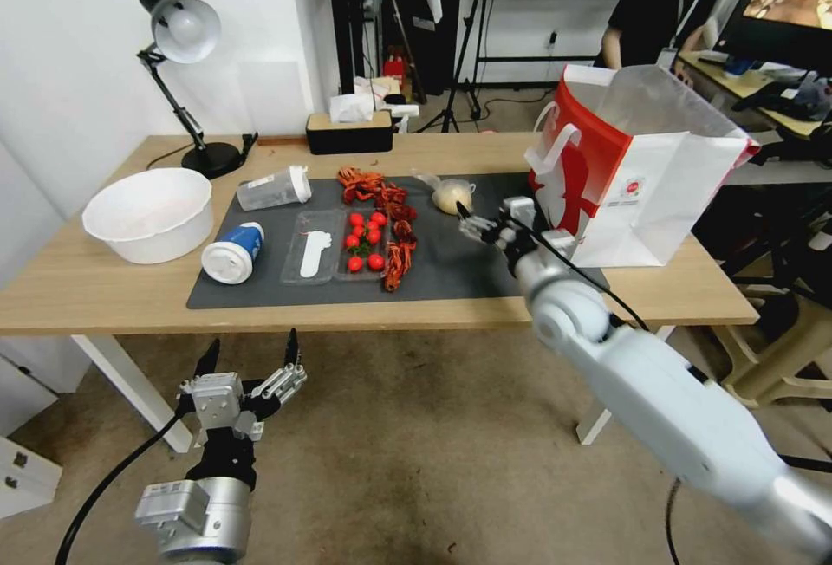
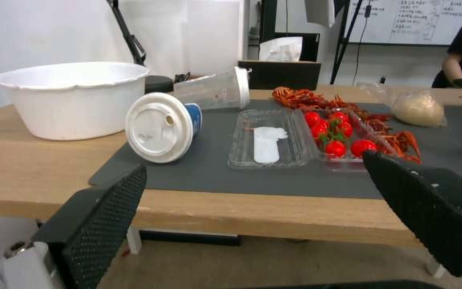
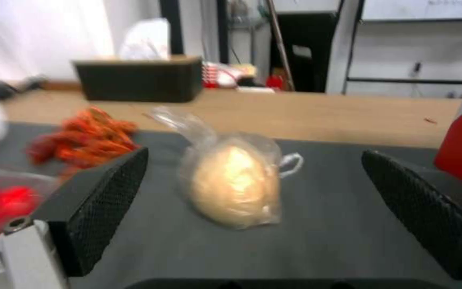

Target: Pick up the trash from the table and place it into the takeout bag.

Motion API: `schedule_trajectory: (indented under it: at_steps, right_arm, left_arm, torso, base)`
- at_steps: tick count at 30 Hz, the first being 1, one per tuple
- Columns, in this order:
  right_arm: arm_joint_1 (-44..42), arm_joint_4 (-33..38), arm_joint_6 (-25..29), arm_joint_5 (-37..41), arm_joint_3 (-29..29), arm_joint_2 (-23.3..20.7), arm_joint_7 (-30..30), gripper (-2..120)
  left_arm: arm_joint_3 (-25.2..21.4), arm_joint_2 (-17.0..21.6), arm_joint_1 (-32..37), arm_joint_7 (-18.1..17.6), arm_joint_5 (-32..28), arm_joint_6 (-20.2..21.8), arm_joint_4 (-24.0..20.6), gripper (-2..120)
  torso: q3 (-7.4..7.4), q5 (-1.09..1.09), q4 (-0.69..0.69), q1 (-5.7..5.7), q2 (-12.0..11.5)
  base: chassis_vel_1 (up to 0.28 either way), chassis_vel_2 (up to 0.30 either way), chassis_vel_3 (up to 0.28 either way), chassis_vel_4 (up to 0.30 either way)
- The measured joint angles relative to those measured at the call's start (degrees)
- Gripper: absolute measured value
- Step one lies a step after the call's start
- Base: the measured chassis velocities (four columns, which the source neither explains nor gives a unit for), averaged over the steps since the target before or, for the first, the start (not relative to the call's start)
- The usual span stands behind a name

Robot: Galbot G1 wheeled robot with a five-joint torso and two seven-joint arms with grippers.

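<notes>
Trash is spread over the dark mat (image 1: 451, 275) on the table (image 1: 104, 288): a small knotted clear bag (image 1: 452, 195) with a pale lump inside lies near the mat's far right part, a blue-and-white paper cup (image 1: 234, 252) lies on its side at the mat's left edge, and a clear plastic cup (image 1: 273, 188) with a white cap lies tipped over just behind it. The takeout bag (image 1: 659, 184) stands upright and open at the right end of the table, near the knotted bag.

The right hand (image 1: 472, 225) is stretched out low over the mat, just short of the knotted bag, its fingers spread wide. In the right wrist view the bag (image 3: 234, 182) sits between the two black pads (image 3: 100, 200), not touched by either. The step in hand looks like the reach for this bag, with the grasp not yet made. The next move calls for easing forward until the pads flank the lump, then closing gently, since thin plastic may slip or bunch; gripping the lump itself seems safer than the loose knot. After that comes a lift and a short carry to the right, over the takeout bag's rim.

The left hand (image 1: 250, 359) waits in front of the table's front edge, fingers wide apart and holding nothing, facing the paper cup (image 2: 161, 126).

A white bowl (image 1: 149, 214), a tray of tomatoes (image 1: 364, 243) and red crayfish (image 1: 386, 205) are also on the table.
</notes>
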Motion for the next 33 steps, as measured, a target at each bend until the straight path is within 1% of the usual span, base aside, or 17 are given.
schedule_trajectory:
  at_steps: [1,3,4,8,12,13,15,17,18,19,24,25,26,27,30,31,33]
  right_arm:
    - [0.0,0.0,0.0,0.0,0.0,0.0,0.0,100]
    - [2.98,-3.73,-1.87,0.5,-2.11,1.4,1.27,100]
    - [4.43,-5.4,-2.23,0.92,-2.86,2.14,1.51,100]
    - [6.85,-8.28,-2.65,2.1,-4.17,3.66,1.38,100]
    - [8.75,-10.56,-3.33,3.32,-5.06,4.84,0.9,100]
    - [9.8,-12.29,-3.79,4.04,-5.62,5.72,0.51,100]
    - [10.03,-12.71,-3.94,4.15,-5.73,5.91,0.45,100]
    - [11.43,-15.24,-4.83,4.46,-6.4,6.95,0.04,100]
    - [11.43,-15.24,-4.83,4.46,-6.4,6.95,0.04,100]
    - [12.69,-17.52,-5.37,4.47,-7.17,7.71,-0.62,100]
    - [14.07,-20.74,-6.43,4.44,-8.15,8.79,-1.64,99]
    - [15.17,-23.94,-8.24,4.7,-8.37,10.03,-3.21,91]
    - [15.2,-24.5,-8.67,4.73,-8.43,10.27,-3.61,86]
    - [15.2,-24.5,-8.67,4.73,-8.43,10.27,-3.61,86]
    - [14.67,-24.96,-9.09,4.89,-8.47,10.74,-4.47,70]
    - [14.67,-24.96,-9.09,4.89,-8.47,10.74,-4.47,70]
    - [14.43,-24.41,-8.87,5.05,-8.42,10.47,-4.64,62]
  left_arm:
    - [0.0,0.0,0.0,0.0,0.0,0.0,0.0,100]
    - [-0.14,0.0,0.16,-0.02,0.01,-0.22,0.0,100]
    - [-0.19,0.0,0.22,-0.04,0.01,-0.3,0.0,100]
    - [-0.21,-0.11,0.24,-0.06,0.01,-0.41,0.0,100]
    - [-0.21,-0.21,0.24,-0.07,0.01,-0.43,-0.02,100]
    - [-0.23,-0.25,0.24,-0.08,0.02,-0.44,-0.06,100]
    - [-0.25,-0.26,0.26,-0.08,0.02,-0.45,-0.09,100]
    - [-0.38,-0.29,0.39,-0.12,0.02,-0.54,-0.17,100]
    - [-0.38,-0.29,0.39,-0.12,0.02,-0.54,-0.17,100]
    - [-0.57,-0.29,0.5,-0.15,0.02,-0.67,-0.2,100]
    - [-0.8,-0.26,0.6,-0.19,-0.07,-0.77,-0.24,100]
    - [-0.82,-0.34,0.61,-0.23,-0.14,-0.88,-0.24,100]
    - [-0.81,-0.37,0.61,-0.23,-0.14,-0.89,-0.24,100]
    - [-0.81,-0.37,0.61,-0.23,-0.14,-0.89,-0.24,100]
    - [-0.97,-0.3,0.56,-0.3,-0.25,-1.0,-0.24,100]
    - [-0.97,-0.3,0.56,-0.3,-0.25,-1.0,-0.24,100]
    - [-1.0,-0.27,0.45,-0.34,-0.3,-1.05,-0.24,100]
  torso:
    - [0.0,0.0,0.0,0.0,0.0]
    - [0.0,0.03,-0.03,0.0,0.0]
    - [0.0,0.0,-0.03,0.0,0.0]
    - [0.0,0.02,-0.02,0.0,0.0]
    - [0.0,0.0,-0.01,-0.01,0.0]
    - [-0.01,0.0,-0.01,-0.01,0.0]
    - [0.0,0.01,-0.01,-0.01,0.0]
    - [0.0,0.02,-0.01,-0.01,0.0]
    - [0.0,0.02,-0.01,-0.01,0.0]
    - [-0.01,0.0,-0.01,-0.01,0.01]
    - [0.0,0.03,-0.02,-0.01,0.0]
    - [-0.01,0.02,-0.02,-0.01,0.01]
    - [0.0,0.01,-0.01,-0.01,0.01]
    - [0.0,0.01,-0.01,-0.01,0.01]
    - [-0.01,0.02,-0.01,-0.01,0.01]
    - [-0.01,0.02,-0.01,-0.01,0.01]
    - [-0.01,0.02,0.01,-0.02,0.01]
  base:
    - [0.0,0.0,0.0,0.0]
    - [0.0,0.0,0.0,0.0]
    - [0.0,0.0,0.0,0.0]
    - [0.0,0.0,0.0,0.0]
    - [0.0,0.0,0.0,0.0]
    - [0.0,0.0,0.0,0.0]
    - [0.0,0.0,0.0,0.0]
    - [0.0,0.0,0.0,0.0]
    - [0.0,0.0,0.0,0.0]
    - [0.0,0.0,0.0,0.0]
    - [0.0,0.0,0.0,0.0]
    - [0.0,0.0,0.0,0.0]
    - [0.0,0.0,0.0,0.0]
    - [0.0,0.0,0.0,0.0]
    - [0.0,0.0,0.0,0.0]
    - [0.0,0.0,0.0,0.0]
    - [0.0,0.0,0.0,0.0]
